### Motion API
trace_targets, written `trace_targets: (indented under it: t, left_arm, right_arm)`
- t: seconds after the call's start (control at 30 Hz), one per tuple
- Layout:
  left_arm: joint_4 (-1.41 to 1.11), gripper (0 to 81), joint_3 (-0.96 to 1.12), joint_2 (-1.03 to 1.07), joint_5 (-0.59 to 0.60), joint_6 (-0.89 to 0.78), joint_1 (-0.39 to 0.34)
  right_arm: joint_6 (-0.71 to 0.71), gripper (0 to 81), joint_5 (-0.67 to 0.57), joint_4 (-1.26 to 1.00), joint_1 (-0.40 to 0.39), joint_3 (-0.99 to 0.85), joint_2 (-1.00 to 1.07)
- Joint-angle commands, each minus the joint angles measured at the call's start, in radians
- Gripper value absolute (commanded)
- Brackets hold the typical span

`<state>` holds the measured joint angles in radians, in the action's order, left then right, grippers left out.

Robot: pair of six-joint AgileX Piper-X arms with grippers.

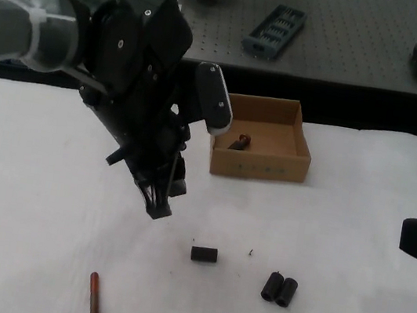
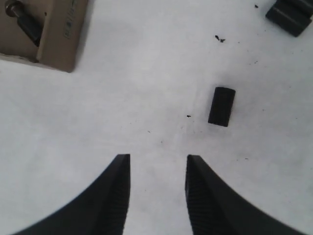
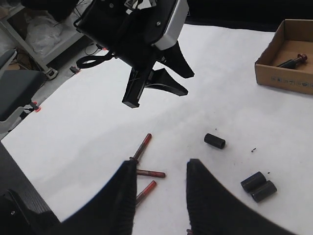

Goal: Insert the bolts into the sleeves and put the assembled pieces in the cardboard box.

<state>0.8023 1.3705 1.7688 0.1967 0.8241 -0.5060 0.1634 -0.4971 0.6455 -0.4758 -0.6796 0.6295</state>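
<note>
one assembled piece [image 1: 240,141] lies in the cardboard box [image 1: 258,169]; four sleeves [image 1: 204,254] and several bolts [image 1: 94,294] wait loose on the surface [image 1: 42,202]. left gripper [image 2: 158,191] and right gripper [image 3: 159,196]: fingers spread, empty.

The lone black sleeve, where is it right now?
In the high view the lone sleeve lies on the white cloth near the open left gripper, in front of the cardboard box, with a pair of sleeves to its right.
</note>
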Motion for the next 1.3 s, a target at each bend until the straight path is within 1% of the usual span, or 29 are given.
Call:
trace_targets:
  t: [0.0, 0.13, 0.37, 0.73, 0.8, 0.93, 1.27]
  left_arm:
    - [-0.011, 28.8, 0.001, -0.003, -0.007, 0.046, -0.004]
    - [-0.011, 28.8, 0.001, 0.029, -0.01, 0.101, -0.015]
    - [-0.011, 28.8, 0.001, 0.081, -0.01, 0.129, -0.037]
    - [-0.027, 28.4, 0.001, 0.137, 0.003, 0.171, -0.045]
    - [-0.043, 28.4, 0.001, 0.141, 0.003, 0.171, -0.051]
    - [-0.048, 28.4, 0.001, 0.141, 0.048, 0.171, -0.068]
    - [-0.033, 28.4, 0.001, 0.181, 0.047, 0.159, -0.09]
  right_arm:
    - [0.0, 26.5, -0.006, 0.0, 0.008, -0.012, -0.008]
    - [0.0, 26.5, -0.006, 0.0, 0.008, -0.012, -0.008]
    - [-0.026, 26.5, -0.006, 0.054, 0.008, -0.012, -0.008]
    - [-0.052, 26.5, -0.006, 0.088, 0.008, -0.01, -0.008]
    - [-0.052, 26.5, -0.006, 0.088, 0.008, -0.01, -0.008]
    - [-0.052, 26.5, -0.006, 0.088, 0.008, -0.007, -0.008]
    - [-0.052, 26.5, -0.006, 0.097, 0.008, -0.001, -0.008]
